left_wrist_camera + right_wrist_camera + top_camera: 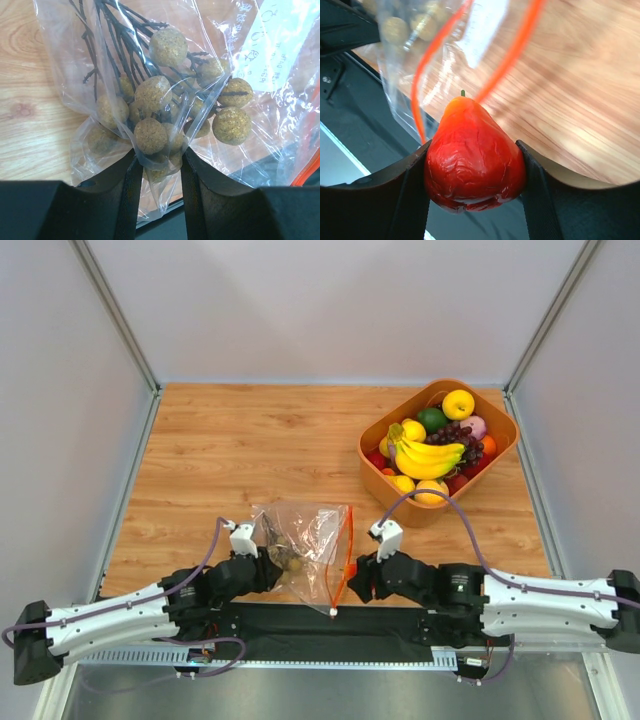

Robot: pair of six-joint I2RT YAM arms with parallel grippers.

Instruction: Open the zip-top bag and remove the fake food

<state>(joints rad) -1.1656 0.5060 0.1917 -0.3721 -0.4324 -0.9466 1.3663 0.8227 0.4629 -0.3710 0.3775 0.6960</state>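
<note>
While the overhead view shows only a crumpled bag [305,540] on the surface [220,450] between the two arms, near the front edge, the wrist views fill in the grips. The left fingers [266,562] are clenched on the bag's left corner. The left wrist view shows plastic bunched between them, with the tan balls [150,135] inside the bag right at the tips. From above the zip strip [422,70] reads as two orange lines, and the right wrist view also shows it parted into two. The right fingers [356,576] grasp a red fruit [475,160] just outside the bag's right edge. A banana bunch [428,455] lies in the basket [383,485], far right.
</note>
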